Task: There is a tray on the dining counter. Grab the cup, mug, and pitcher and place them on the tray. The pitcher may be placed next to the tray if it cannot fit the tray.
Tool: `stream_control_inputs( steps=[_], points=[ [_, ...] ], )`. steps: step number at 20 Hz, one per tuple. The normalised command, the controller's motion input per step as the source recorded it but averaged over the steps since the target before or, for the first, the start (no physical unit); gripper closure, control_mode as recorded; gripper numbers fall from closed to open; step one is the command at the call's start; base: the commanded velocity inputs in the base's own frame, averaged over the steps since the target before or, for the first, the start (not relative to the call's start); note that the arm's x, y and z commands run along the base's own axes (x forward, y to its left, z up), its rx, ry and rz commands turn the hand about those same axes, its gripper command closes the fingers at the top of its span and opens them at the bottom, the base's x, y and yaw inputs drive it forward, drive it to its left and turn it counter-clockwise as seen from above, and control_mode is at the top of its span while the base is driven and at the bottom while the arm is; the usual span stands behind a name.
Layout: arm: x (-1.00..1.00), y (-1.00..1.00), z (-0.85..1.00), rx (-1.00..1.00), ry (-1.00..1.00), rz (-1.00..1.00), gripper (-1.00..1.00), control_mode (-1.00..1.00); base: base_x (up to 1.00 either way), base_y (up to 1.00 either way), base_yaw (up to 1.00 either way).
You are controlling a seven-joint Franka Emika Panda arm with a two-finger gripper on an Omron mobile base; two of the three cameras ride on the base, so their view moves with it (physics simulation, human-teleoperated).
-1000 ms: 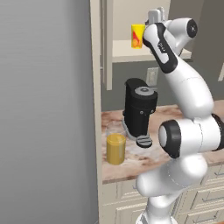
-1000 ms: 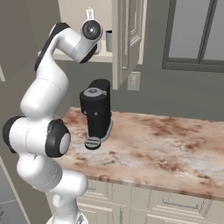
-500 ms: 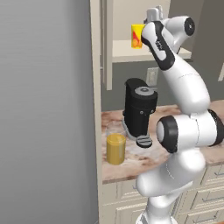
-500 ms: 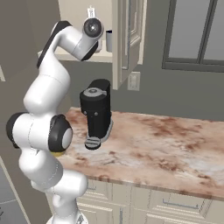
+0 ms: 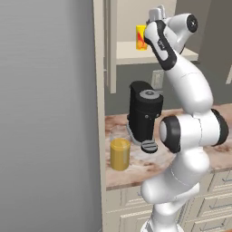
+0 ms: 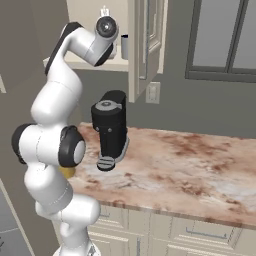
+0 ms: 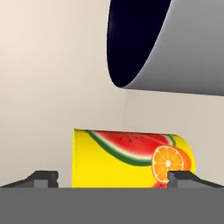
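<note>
The yellow cup (image 5: 141,36) with a fruit picture stands on the open cabinet's shelf. My gripper (image 5: 153,16) is raised to that shelf, right beside the cup. In the hand view the cup (image 7: 131,158) lies ahead of my spread finger tips, and my gripper (image 7: 114,178) is open but not yet around it. The grey mug (image 7: 175,43) with its dark inside is close beyond it, also seen on the shelf as the mug (image 6: 124,47). The pitcher (image 5: 120,153) of yellow-orange liquid stands on the counter below. The tray and the dining counter are out of view.
A black coffee machine (image 5: 145,113) stands on the marbled counter (image 6: 190,165) under the shelf. The cabinet door (image 6: 146,45) hangs open to the right of my hand. A tall grey panel (image 5: 45,113) walls off the left side.
My hand has edged slightly closer to the cup on the shelf. The jaws have stayed wide.
</note>
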Motion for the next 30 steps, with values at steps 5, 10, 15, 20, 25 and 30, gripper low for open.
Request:
stream_control_inputs(
  steps=[5,10,15,20,25,30],
  points=[
    [0.15,0.00,0.00,0.00,0.01,0.00,-1.00,-1.00,0.00,0.00,0.00],
    [0.12,0.00,0.00,0.00,0.02,0.02,-1.00,-1.00,0.00,0.00,0.00],
    [0.22,0.00,0.00,0.00,0.05,0.01,-1.00,-1.00,0.00,0.00,0.00],
    [0.19,0.00,0.00,0.00,0.05,0.01,-1.00,-1.00,0.00,0.00,0.00],
    [0.00,0.00,0.00,0.00,0.11,0.02,-1.00,-1.00,0.00,0.00,0.00],
    [0.00,0.06,0.00,0.00,0.09,0.02,1.00,-1.00,0.00,0.00,0.00]
  ],
)
